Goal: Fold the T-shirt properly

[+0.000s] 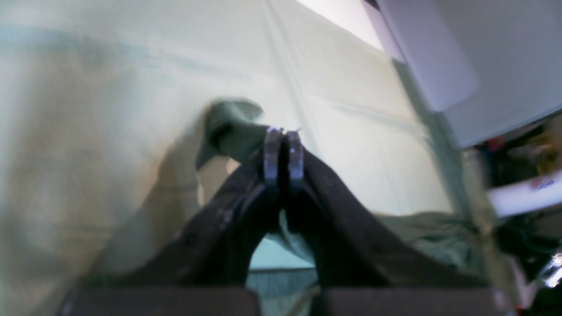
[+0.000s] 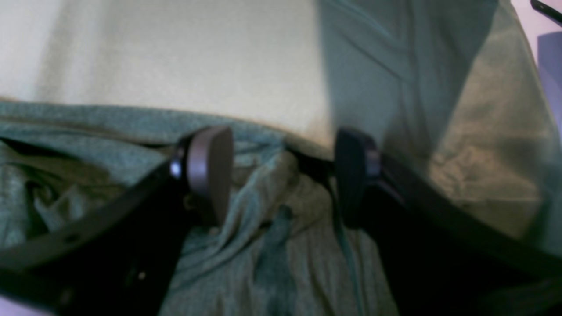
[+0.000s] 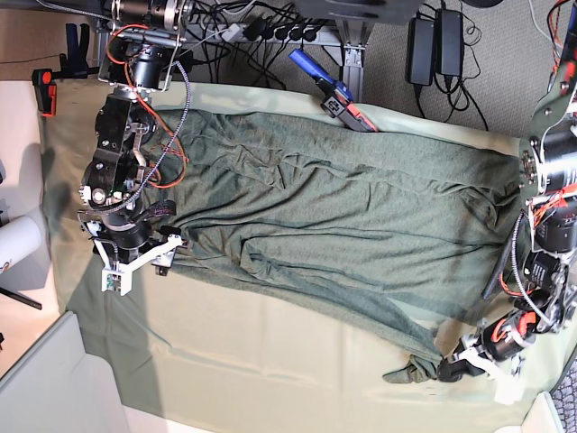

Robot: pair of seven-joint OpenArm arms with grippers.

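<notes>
Left wrist view: the left pincer is clamped tight on a bunched corner of the T-shirt, lifted slightly off the pale table cloth.

Right wrist view: the right pincer stands wide apart, straddling the T-shirt's edge where it meets the cloth, gripping nothing yet.

Base view: the T-shirt lies spread and wrinkled across the worktop; the left pincer holds a sleeve end or corner, I cannot tell which; the right pincer hovers at the opposite end. The step appears to be securing both ends before a fold. Next, the right pincer likely needs to lower and close on the hem.
</notes>
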